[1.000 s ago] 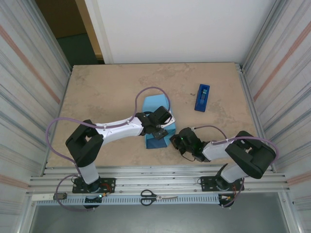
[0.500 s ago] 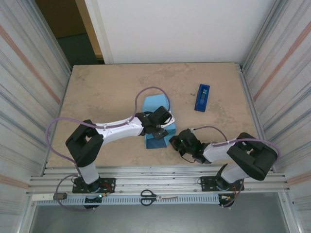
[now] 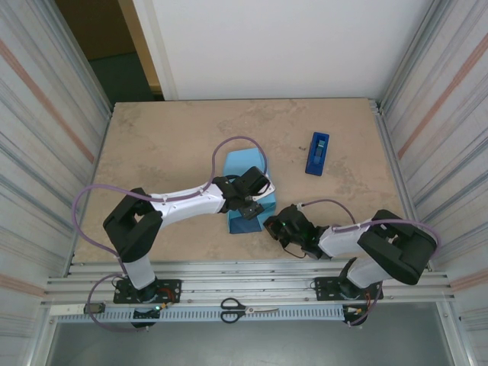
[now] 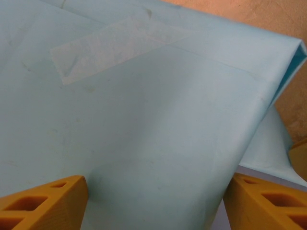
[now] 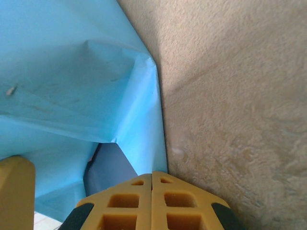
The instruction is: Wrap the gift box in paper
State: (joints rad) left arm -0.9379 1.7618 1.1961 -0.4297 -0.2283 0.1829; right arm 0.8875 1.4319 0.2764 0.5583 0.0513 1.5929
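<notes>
The paper [image 3: 242, 162] lies folded over a small parcel at the table's middle, sky-blue face up and a navy flap [image 3: 245, 224] at its near side. The gift box is hidden under it. My left gripper [image 3: 255, 200] reaches down over the parcel. In the left wrist view its yellow fingers [image 4: 43, 201] stand wide apart and straddle the paper [image 4: 144, 120], one against each side. A strip of clear tape [image 4: 110, 45] holds a seam. My right gripper [image 3: 273, 223] is shut, its tips [image 5: 152, 179] against the paper's [image 5: 72, 72] loose corner flap on the table, with the thin paper between them.
A dark-blue tape dispenser [image 3: 318, 152] lies at the back right of the beige table [image 3: 168, 137]. Scissors [image 3: 248, 309] rest on the rail in front of the arm bases. Corrugated walls close in both sides.
My right gripper has slid a little to the left, closer to the paper's near right corner. The left arm and the parcel have not moved.
</notes>
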